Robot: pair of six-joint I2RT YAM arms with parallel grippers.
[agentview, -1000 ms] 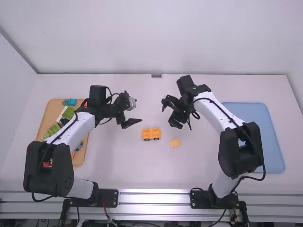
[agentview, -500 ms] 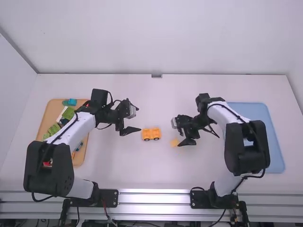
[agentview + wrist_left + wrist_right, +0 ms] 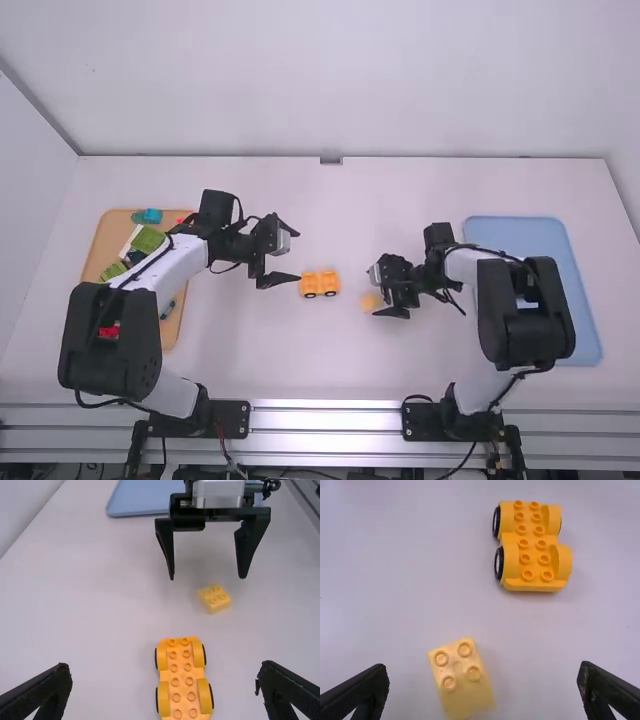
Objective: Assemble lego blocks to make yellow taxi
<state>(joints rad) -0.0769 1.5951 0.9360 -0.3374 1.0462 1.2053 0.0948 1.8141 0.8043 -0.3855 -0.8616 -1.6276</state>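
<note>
The yellow-orange car base [image 3: 320, 284] stands on its wheels mid-table, studs up, untouched; in the left wrist view the base [image 3: 184, 680] lies between and beyond the fingertips. My left gripper [image 3: 284, 263], wide apart, is just left of it; in its wrist view the gripper [image 3: 165, 677] holds nothing. My right gripper [image 3: 383, 294] is low by the pale yellow brick [image 3: 370, 302]. In the right wrist view, the brick [image 3: 461, 677] lies studs up and slanted between the spread fingers of the gripper [image 3: 483, 677], touching neither; the car base [image 3: 532, 547] is farther off.
A tan tray [image 3: 172, 330] with several green, red and blue pieces lies at the left, partly beneath the left arm. The blue tray [image 3: 587, 320] at the right has the right arm over part of it.
My right gripper has come down and toward the camera, from beyond the small brick to beside it. The left gripper has shifted only slightly. The car base and brick have stayed put.
</note>
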